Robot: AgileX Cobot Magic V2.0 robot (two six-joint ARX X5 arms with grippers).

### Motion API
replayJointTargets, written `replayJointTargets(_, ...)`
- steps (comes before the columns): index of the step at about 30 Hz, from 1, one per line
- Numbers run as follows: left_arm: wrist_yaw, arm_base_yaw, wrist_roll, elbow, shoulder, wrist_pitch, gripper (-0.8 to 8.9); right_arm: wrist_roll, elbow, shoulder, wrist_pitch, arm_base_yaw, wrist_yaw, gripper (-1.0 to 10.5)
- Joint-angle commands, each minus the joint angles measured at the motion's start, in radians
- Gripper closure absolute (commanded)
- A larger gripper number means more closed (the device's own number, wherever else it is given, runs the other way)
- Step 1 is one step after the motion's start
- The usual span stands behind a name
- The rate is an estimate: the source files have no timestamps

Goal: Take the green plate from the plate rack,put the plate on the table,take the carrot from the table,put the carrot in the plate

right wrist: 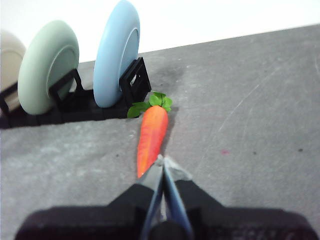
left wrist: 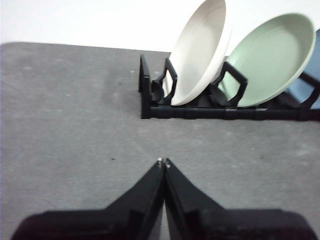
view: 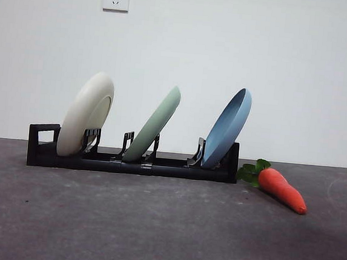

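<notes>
On the dark grey counter (view: 153, 225) stands the plate rack (view: 131, 163), its loop handle at the left end. Three plates lean rightward in its slots: a cream-white plate (view: 87, 113) at the left, the green plate (view: 156, 123) in the middle, a blue plate (view: 228, 127) at the right. Just beside the rack's right end lies the carrot (view: 281, 187), leaves toward the rack, tip pointing away. The left tool (left wrist: 163, 162) hovers clenched and empty over bare counter near the handle end. The right tool (right wrist: 162, 161) is clenched too, gripping nothing, its tips well short of the carrot.
</notes>
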Motion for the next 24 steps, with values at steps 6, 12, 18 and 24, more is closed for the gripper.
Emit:
replayJointTargets(6, 0.106, 0.002, -0.158, 0.066, -0.001, 0.011, 8.20, 0.178, 0.070, 0.000, 0.022, 0.002, -0.002, 9.6)
replayJointTargets(12, 0.118, 0.002, -0.160, 0.217, 0.034, -0.078, 8.20, 0.177, 0.205, 0.055, -0.006, 0.002, -0.045, 9.6)
replayJointTargets(18, 0.219, 0.002, -0.141, 0.380, 0.133, -0.172, 8.20, 0.097, 0.401, 0.198, -0.192, 0.002, -0.142, 9.6)
replayJointTargets(24, 0.349, 0.002, -0.044, 0.539, 0.256, -0.302, 8.20, -0.071, 0.639, 0.386, -0.446, 0.002, -0.187, 9.6)
